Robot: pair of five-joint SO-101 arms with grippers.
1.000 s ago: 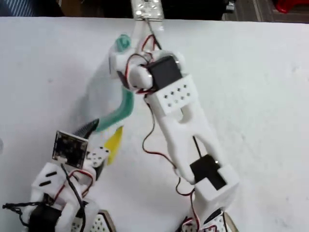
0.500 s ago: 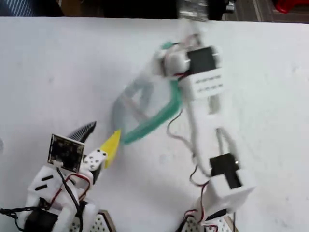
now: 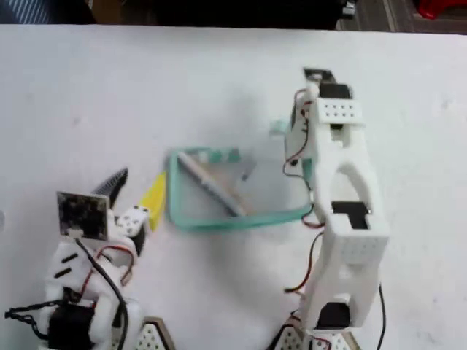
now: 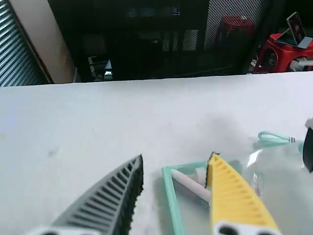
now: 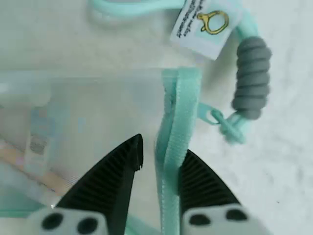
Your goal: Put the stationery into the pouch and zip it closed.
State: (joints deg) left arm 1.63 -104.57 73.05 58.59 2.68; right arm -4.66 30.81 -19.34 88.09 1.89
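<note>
Since a second ago the right arm has swung from the upper middle of the high view over to the right side, dragging the pouch (image 3: 263,189) with it. The pouch was hanging bunched under that arm. It now lies flat at centre frame on the table (image 3: 87,95). The left arm has moved slightly toward upper left.

Right gripper (image 5: 164,147): jaws nearly together and straddling the mint zipper tape (image 5: 171,112), so I read it as pinching that edge. That looks like the hold that pulled the pouch flat and now anchors it for zipping. The zip pull (image 5: 215,118) sits just past the fingertips, with its grey cord bead (image 5: 250,73) and tag (image 5: 205,24) trailing off the corner.

Left gripper (image 4: 176,159): spread wide, with nothing held between the grey finger (image 4: 112,200) and the yellow finger (image 4: 232,200). It sits at the pouch's far corner in the lower left of the high view, probably ready to pin that end.

A pen-like stick (image 3: 211,186) lies diagonally inside the clear body, so the stationery looks loaded. I can't tell how far the zip is run.
</note>
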